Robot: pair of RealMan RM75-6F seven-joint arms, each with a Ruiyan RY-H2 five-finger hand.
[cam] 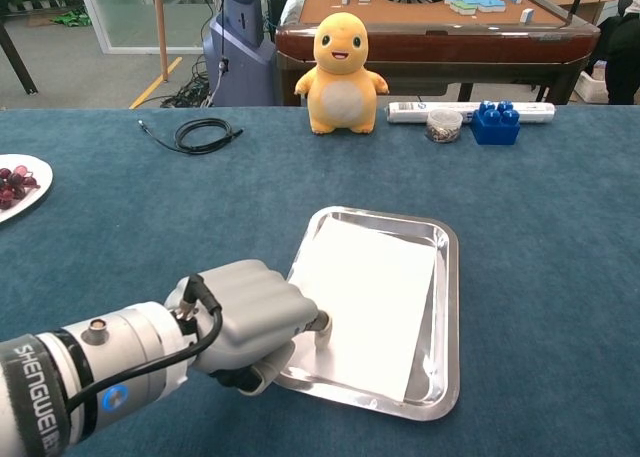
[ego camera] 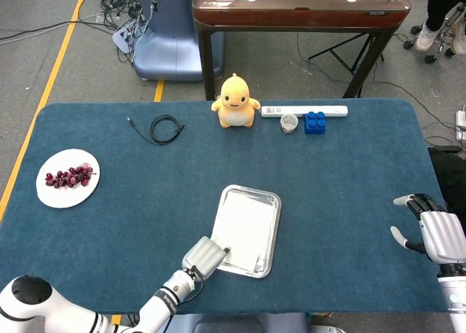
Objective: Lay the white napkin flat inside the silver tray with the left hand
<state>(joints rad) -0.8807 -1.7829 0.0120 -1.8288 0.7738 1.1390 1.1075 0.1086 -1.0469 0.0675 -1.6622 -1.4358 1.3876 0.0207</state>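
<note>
The silver tray [cam: 446,307], a shallow rounded rectangle of shiny metal, sits on the table [cam: 150,207] and holds the white napkin [cam: 375,297], a thin flat sheet lying inside it and covering most of its floor; a strip of bare metal shows along the right side. The left robot hand [cam: 250,322], smooth grey, rests at the tray's near-left corner with fingers curled and a fingertip [cam: 320,329] down on the napkin's near-left corner; whether it pinches the sheet cannot be told. The right robot hand [ego camera: 429,234] hangs at the table's right edge, fingers apart, holding nothing.

A round white plate [ego camera: 51,194] at the left carries dark red grapes [ego camera: 69,177]. The table is covered in blue felt-like cloth. At its far side stand a plump yellow plush toy [cam: 343,72], a coiled black cable [cam: 200,134], a blue block [cam: 497,122] and a small jar [cam: 443,126].
</note>
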